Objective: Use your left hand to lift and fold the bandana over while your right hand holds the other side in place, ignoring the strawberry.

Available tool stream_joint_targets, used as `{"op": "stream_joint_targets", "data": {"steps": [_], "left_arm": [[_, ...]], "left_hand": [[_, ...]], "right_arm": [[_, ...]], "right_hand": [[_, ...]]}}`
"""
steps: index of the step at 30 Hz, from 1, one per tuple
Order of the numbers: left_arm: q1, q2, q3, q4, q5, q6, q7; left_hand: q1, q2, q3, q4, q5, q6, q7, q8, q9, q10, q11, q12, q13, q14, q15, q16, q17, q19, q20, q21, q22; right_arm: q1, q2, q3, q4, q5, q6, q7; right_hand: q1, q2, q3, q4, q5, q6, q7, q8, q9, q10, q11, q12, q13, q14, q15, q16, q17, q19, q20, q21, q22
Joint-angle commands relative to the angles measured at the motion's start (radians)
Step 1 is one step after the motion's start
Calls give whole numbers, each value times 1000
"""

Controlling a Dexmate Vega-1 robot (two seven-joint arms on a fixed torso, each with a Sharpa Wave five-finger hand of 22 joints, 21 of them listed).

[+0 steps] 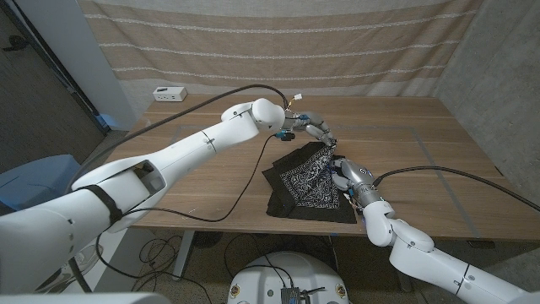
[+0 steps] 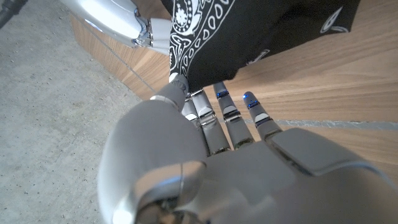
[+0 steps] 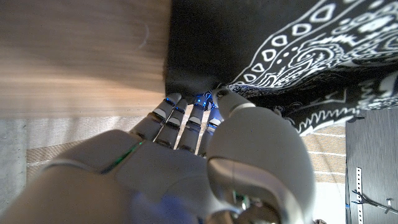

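Black cloth with white paisley print, the bandana (image 1: 308, 181), lies near the middle of the wooden tabletop (image 1: 422, 181), toward the near edge, partly raised. Near side first: right hand (image 1: 353, 181) sits at the bandana's right edge; in the right wrist view its fingers (image 3: 177, 121) curl onto the dark hem, pressing or pinching it, which of the two I cannot tell. Farther back, left hand (image 1: 314, 128) holds the cloth's far corner lifted off the wood; the left wrist view shows fingers (image 2: 214, 121) closed under a hanging fold.

Step in hand, by my reading: the lift is made and the fold-over is under way, not laid down. Next move calls for releasing the raised corner at the far side, while the right side anchors without dragging.
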Motion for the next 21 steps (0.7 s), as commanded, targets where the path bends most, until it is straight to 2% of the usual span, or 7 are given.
{"op": "stream_joint_targets", "data": {"steps": [1,5,13,16,17,18,21], "left_arm": [[-37,-29,45,59,-3,-9,-86],[-41,-27,52,56,2,-10,-101],[-31,-16,51,35,18,-8,-87],[-28,-12,52,32,25,-17,-85],[-25,-11,51,30,28,-21,-79],[-21,-8,51,25,36,-26,-70],[-13,-1,49,18,53,-52,-49]], "left_hand": [[-33,-8,-8,7,3,-81,-3,-26,-5,-75,18,-57,-21,-38,-36,-17,4,-23,12,-5,6],[-52,-13,-17,11,2,-175,-10,-43,-10,-146,30,-103,-36,-69,-18,-28,6,-43,22,-13,6],[-63,-13,-29,5,3,-302,-24,-44,-16,-266,42,-166,-55,-129,9,-41,8,-60,31,-21,6],[-65,-13,-37,1,4,-353,-30,-44,-19,-351,54,-195,-64,-164,20,-47,9,-64,32,-23,6],[-66,-13,-40,-1,4,-380,-36,-44,-19,-394,53,-204,-68,-183,24,-50,9,-65,33,-24,6],[-66,-13,-44,-3,4,-425,-45,-45,-21,-466,67,-213,-73,-214,36,-54,9,-68,33,-26,6],[-67,-18,-55,-8,4,-468,-63,-43,-22,-545,81,-212,-79,-269,52,-60,6,-75,37,-29,7]], "right_arm": [[-11,-7,7,-20,-6,-6,-5],[-22,-18,16,-45,-11,-11,-11],[-63,-38,49,-116,-37,-22,-56],[-82,-44,65,-134,-39,-10,-79],[-87,-44,70,-139,-40,-8,-85],[-91,-46,74,-142,-40,0,-90],[-95,-50,79,-148,-43,10,-87]], "right_hand": [[12,-2,-9,0,-2,9,3,0,3,4,4,-3,3,8,-105,6,4,17,12,8,2],[13,-5,-13,-1,-3,8,3,-1,3,2,3,-4,3,9,-103,7,3,18,14,8,1],[0,-13,-32,9,-6,8,11,-3,3,4,19,-5,3,19,-95,12,4,23,25,10,1],[-8,-18,-41,13,-7,6,14,-4,3,2,25,-6,3,22,-92,13,4,25,31,10,1],[-11,-20,-45,14,-8,5,17,-5,3,-1,28,-7,3,22,-90,13,4,26,33,10,1],[-17,-27,-53,15,-9,2,18,-6,3,-3,32,-8,3,22,-87,12,3,26,37,10,1],[-34,-47,-75,16,-11,-8,24,-10,2,-13,40,-12,2,23,-78,10,0,29,47,9,0]]}}
